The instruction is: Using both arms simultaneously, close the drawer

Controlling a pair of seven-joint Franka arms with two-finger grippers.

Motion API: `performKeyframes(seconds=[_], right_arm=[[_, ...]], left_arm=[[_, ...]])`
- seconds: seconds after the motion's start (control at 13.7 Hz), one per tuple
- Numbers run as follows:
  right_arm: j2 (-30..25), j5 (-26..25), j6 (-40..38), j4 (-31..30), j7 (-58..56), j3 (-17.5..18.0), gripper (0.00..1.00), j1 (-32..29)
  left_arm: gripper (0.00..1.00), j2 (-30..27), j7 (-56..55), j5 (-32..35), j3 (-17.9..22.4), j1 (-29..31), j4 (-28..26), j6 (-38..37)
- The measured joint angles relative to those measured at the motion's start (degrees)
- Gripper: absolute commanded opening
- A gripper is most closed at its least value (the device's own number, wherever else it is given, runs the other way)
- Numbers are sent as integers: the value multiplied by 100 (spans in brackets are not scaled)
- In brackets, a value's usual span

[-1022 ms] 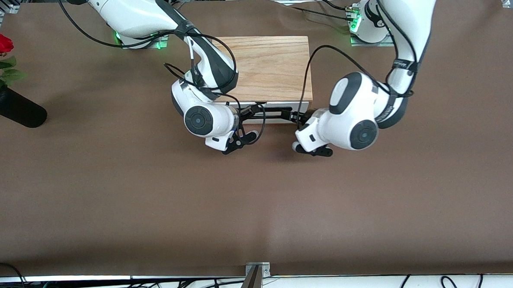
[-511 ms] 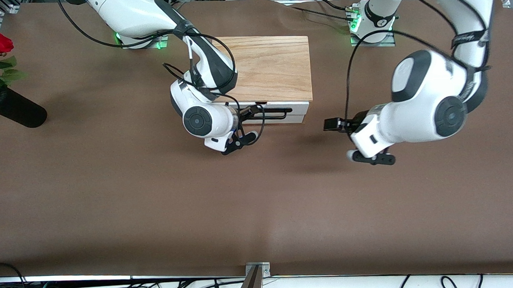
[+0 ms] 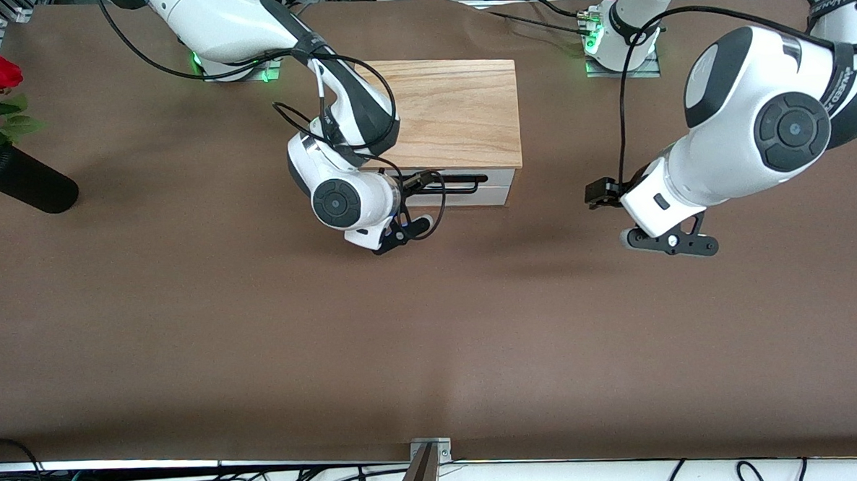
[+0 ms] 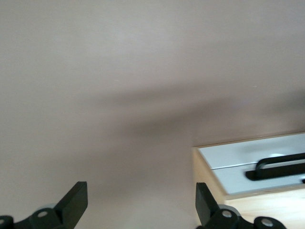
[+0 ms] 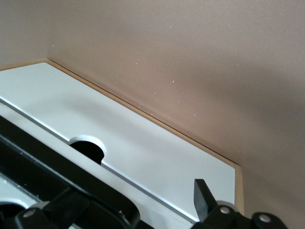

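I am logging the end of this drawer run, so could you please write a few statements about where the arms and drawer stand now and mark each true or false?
1. The drawer sits pushed in, its white front flush with the wooden casing. True.
2. The left pincer grips the black handle. False: it hangs open over bare table toward the left arm's end, apart from the drawer.
3. The right pincer is at the handle in front of the drawer. True.
4. A vase of red roses stands on the casing. False: it stands on the table at the right arm's end.
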Motion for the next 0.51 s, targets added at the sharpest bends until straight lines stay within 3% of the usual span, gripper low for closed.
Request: performKeyframes(seconds=[0.51], right_arm=[[42, 342, -88, 0, -7, -19, 100, -81]], left_arm=[[100, -890, 12, 273, 581, 25, -5, -86]])
